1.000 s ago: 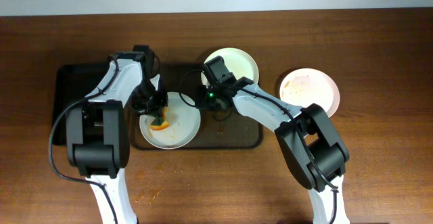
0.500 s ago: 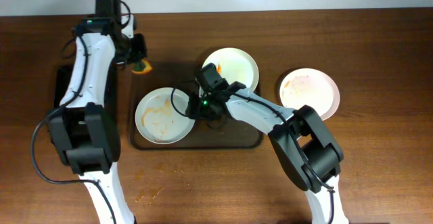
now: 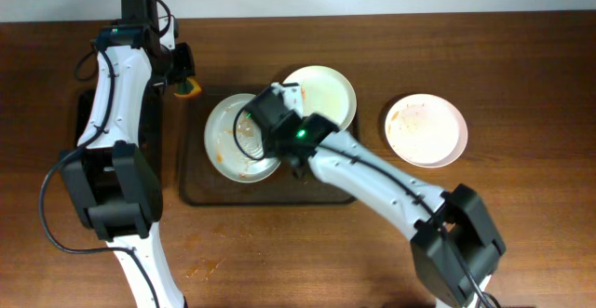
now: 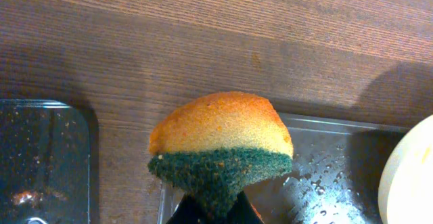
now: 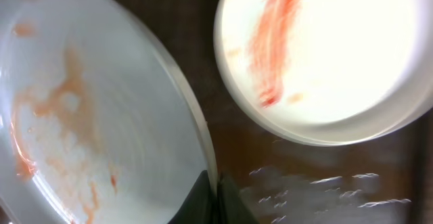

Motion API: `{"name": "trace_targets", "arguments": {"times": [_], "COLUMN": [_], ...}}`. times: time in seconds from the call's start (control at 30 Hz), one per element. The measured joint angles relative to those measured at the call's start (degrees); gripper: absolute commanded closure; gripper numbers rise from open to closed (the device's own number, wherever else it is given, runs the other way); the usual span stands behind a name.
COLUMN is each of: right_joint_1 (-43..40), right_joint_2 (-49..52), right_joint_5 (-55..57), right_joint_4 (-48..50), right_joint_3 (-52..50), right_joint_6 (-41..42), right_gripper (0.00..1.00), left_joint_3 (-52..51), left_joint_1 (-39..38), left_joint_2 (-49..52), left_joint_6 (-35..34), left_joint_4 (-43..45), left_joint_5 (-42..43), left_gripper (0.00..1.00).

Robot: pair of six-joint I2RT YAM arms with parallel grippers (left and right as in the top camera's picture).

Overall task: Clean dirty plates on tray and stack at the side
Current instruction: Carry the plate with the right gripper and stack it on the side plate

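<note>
My right gripper (image 3: 276, 150) (image 5: 213, 187) is shut on the right rim of a white dirty plate (image 3: 233, 136) (image 5: 81, 116) smeared with orange sauce, held tilted over the brown-grey tray (image 3: 326, 192) (image 5: 318, 183). A second dirty plate (image 3: 326, 89) (image 5: 325, 55) with a red streak lies at the tray's back right. A third plate (image 3: 426, 129) with faint smears lies on the table to the right. My left gripper (image 3: 186, 83) (image 4: 213, 214) is shut on an orange and green sponge (image 3: 191, 88) (image 4: 220, 139), above the table just past the tray's back left corner (image 4: 325, 176).
A narrower black tray (image 3: 86, 140) (image 4: 40, 156) lies at the left under my left arm. The held plate's rim (image 4: 413, 176) shows at the right edge of the left wrist view. The wooden table (image 3: 521, 234) stretches to the right and front.
My left gripper carried the sponge off the plate to the back left. My right gripper closed on that plate's rim, tilted it up and shifted it toward the back.
</note>
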Motion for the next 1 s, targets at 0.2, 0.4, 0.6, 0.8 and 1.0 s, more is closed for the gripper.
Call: {"name": "trace_targets", "arguments": {"times": [0.2,0.4,0.6,0.8,1.0], "right_joint_1": [11.5,13.6,16.6,6.6,-32.0], "right_joint_2": [0.0,0.0,0.0,-2.8,-9.0], "right_joint_5": [40.6,57.5,65.5,33.5,-19.4], "right_joint_4": [2.3,3.9,7.4,2.1,-9.4], "right_joint_3": [0.0,0.0,0.0,0.0,0.4], "right_joint_6": [-6.9,-9.4,-9.5,-9.6,-9.2], "right_gripper": [0.96,0.96,0.96,0.96,0.96], "left_joint_3": [0.0,0.0,0.0,0.0,0.0], "left_joint_1": [0.1,0.1,0.1,0.5,0.5], "left_joint_2": [0.0,0.0,0.0,0.0,2.6], "left_joint_6": [0.0,0.0,0.0,0.0,0.0], "left_joint_4": [0.0,0.0,0.0,0.0,0.2], "left_joint_5": [-0.2,-0.2,-0.2,-0.2,-0.2], "left_gripper": [0.99,0.98,0.99,0.99,0.99]}}
